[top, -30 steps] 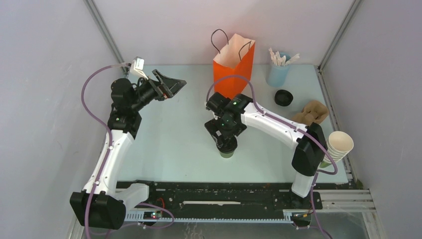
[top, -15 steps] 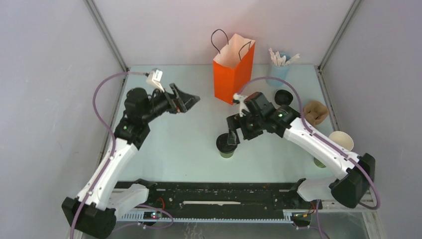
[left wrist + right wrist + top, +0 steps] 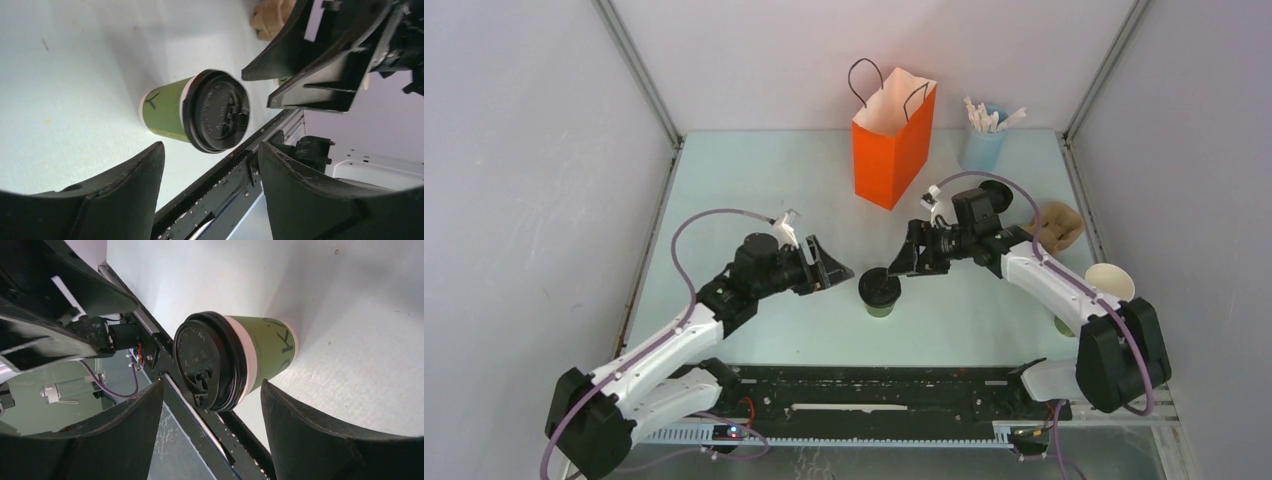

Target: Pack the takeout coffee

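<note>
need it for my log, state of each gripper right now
Left gripper: open, empty, beside the takeout coffee.
Right gripper: open, empty, at its other side.

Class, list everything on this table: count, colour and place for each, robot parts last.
takeout coffee: one, olive-green with black lid, middle of table
paper bag: one, orange, black handles, far middle
cup of sticks: one, pale blue, far right
loose lid: one, black, near the cup of sticks, partly hidden
cardboard piece: one, brown, right side
lidless cups: stack, count unclear, green, white insides, right edge
table: one, pale green
left tool: one, black, open, left of coffee
right tool: one, black, open, right of coffee
</note>
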Available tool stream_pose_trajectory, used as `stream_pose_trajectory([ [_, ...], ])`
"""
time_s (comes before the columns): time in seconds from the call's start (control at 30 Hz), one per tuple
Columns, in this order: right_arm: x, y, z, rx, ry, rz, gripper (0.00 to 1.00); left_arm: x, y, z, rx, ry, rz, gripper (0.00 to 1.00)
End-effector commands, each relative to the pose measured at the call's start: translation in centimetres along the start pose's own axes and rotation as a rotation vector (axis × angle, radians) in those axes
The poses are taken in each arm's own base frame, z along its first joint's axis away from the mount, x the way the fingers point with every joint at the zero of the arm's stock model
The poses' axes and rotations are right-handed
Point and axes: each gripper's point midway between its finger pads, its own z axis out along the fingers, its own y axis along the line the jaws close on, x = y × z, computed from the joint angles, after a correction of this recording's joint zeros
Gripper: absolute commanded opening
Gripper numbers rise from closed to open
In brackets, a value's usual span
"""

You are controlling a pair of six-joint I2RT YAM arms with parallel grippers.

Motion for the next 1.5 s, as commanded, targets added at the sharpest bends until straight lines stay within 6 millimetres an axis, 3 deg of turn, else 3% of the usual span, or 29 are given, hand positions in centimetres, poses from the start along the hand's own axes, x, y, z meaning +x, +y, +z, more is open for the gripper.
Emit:
stream_pose_trajectory([
  [0.0,-1.1,0.3,1.0,-0.068,-0.010,-0.024,0.79,0.3,-0.5,1.9,0.033,-0.029,-0.088,0.72],
  [0.37,0.0,-1.9,2.2,-0.008,0.044,-0.028,0.67,2.3,0.5,5.2,0.014,0.038,-0.118,0.55],
  [0.53,0.4,-1.4,2.5,-0.023,0.058,-0.029,0.62,2.7,0.4,5.9,0.020,0.050,-0.125,0.46],
  [0.73,0.9,-1.0,2.6,-0.020,0.068,-0.038,0.59,3.2,0.2,6.5,0.020,0.070,-0.119,0.43],
  [0.97,1.4,-1.5,2.9,-0.007,0.069,-0.026,0.48,3.2,1.1,6.3,-0.033,0.059,-0.091,0.44],
  [1.2,1.5,-2.2,3.0,0.006,0.053,-0.019,0.45,2.8,0.9,5.4,-0.047,0.045,-0.070,0.51],
  [1.47,1.7,-2.3,3.2,-0.010,0.040,-0.026,0.44,4.8,0.5,5.7,-0.027,0.121,-0.075,0.52],
])
